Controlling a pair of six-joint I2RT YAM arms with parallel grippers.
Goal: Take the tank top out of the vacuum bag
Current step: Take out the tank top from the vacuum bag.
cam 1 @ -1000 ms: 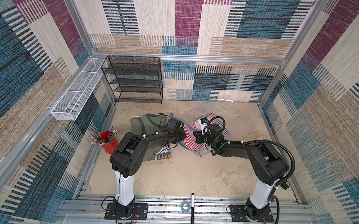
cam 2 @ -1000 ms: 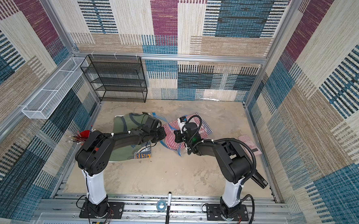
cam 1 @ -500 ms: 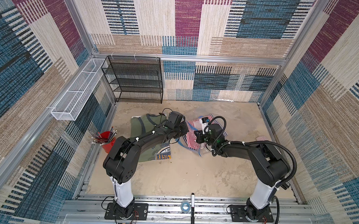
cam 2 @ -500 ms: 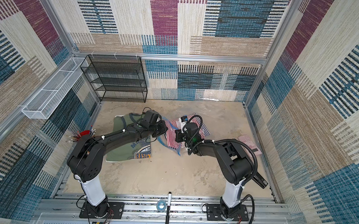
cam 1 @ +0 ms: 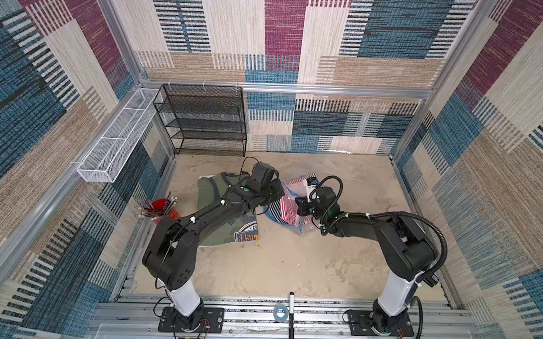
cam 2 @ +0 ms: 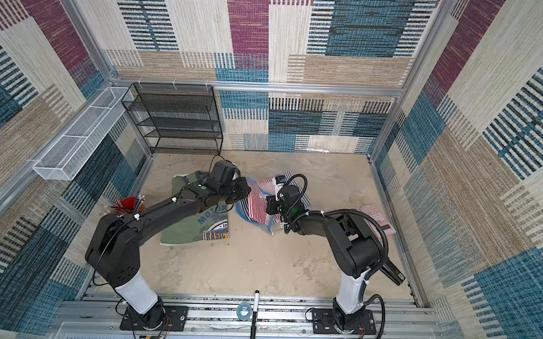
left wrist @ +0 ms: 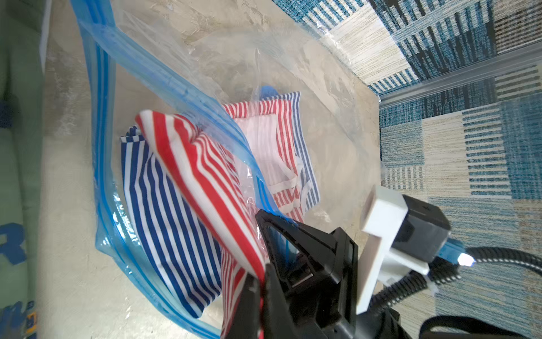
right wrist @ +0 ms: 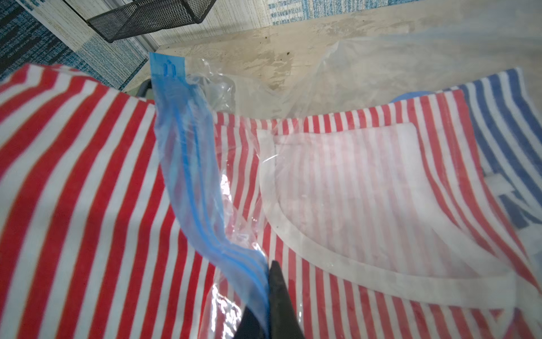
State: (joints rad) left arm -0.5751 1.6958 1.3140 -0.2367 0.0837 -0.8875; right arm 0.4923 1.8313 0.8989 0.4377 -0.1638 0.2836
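One vacuum bag [left wrist: 101, 123], clear and crinkled, flat on the beige table [cam 1: 290, 263] near its middle; mouth open, blue zip-seal strip parted into two lips. One round blue valve [left wrist: 268, 89], partly hidden behind cloth. One tank top [left wrist: 181, 187], striped red-white and blue-white, partway through the open mouth: a wide-striped fold out between the two lips, the narrower-striped part with the white neckline inside under the clear film. Two grippers, both at the bag's mouth, near each other in both top views. Left gripper [left wrist: 262, 278] closed, jaws pinching the red-striped fold of the tank top, cloth drawn up taut from the mouth to the fingertips. Right gripper [right wrist: 265, 281] closed, jaws clamped on one lip of the blue zip strip, the strip raised over the tank top. One green printed T-shirt [cam 1: 225, 235], spread flat just beside the bag on the left arm's side, partly under that arm. One red cup [cam 1: 163, 207] of pencils at the table's left edge. One black mesh shelf [cam 1: 202, 122] against the back wall. One white wire basket [cam 1: 115, 139] on the left wall. One marker [cam 1: 291, 308] and one tape roll [cam 1: 279, 311] on the front rail, touching or nearly so. One pink cloth [cam 2: 373, 214] at the right edge.
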